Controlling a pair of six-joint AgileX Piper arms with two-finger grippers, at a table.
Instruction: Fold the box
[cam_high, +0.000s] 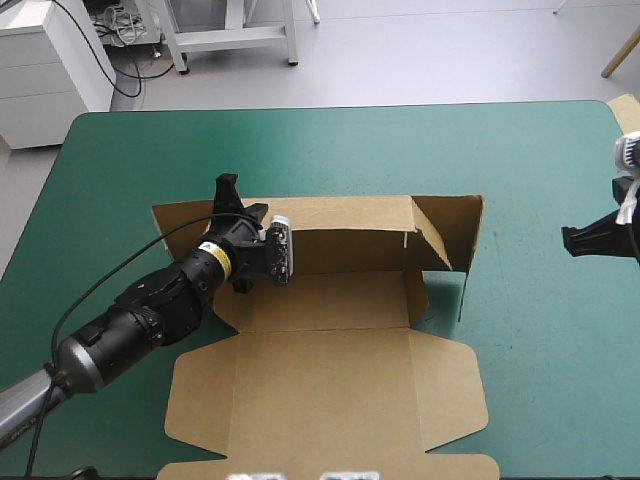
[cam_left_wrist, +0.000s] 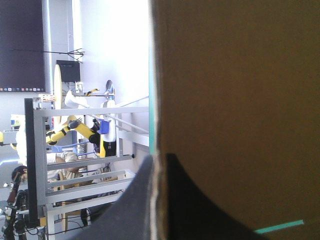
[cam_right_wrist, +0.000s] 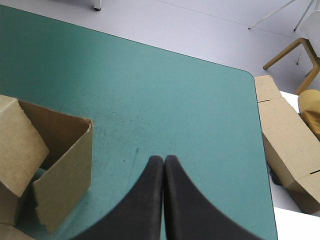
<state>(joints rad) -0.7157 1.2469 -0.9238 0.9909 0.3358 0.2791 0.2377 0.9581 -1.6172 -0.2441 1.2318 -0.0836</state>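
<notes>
The brown box (cam_high: 340, 380) lies in the middle of the teal-green table, its wide lid panel flat toward the near edge. Its far wall and right end wall (cam_high: 455, 230) stand raised. My left gripper (cam_high: 240, 205) is at the left end of the far wall. In the left wrist view its black fingers (cam_left_wrist: 135, 200) are shut on the board's edge (cam_left_wrist: 235, 100), and the left gripper (cam_left_wrist: 159, 157) has the sheet between its tips. My right gripper (cam_high: 572, 240) hangs shut near the table's right edge, apart from the box. The right gripper (cam_right_wrist: 163, 160) holds nothing, with the box's raised corner (cam_right_wrist: 65, 170) off to one side.
Bare teal-green cover (cam_high: 520, 170) stretches beyond and to the right of the box. Past the table's right edge lie more brown cardboard boxes (cam_right_wrist: 287, 145) on the floor, beside a wooden chair leg (cam_right_wrist: 285, 52). A white cabinet (cam_high: 45, 70) stands beyond the far left corner.
</notes>
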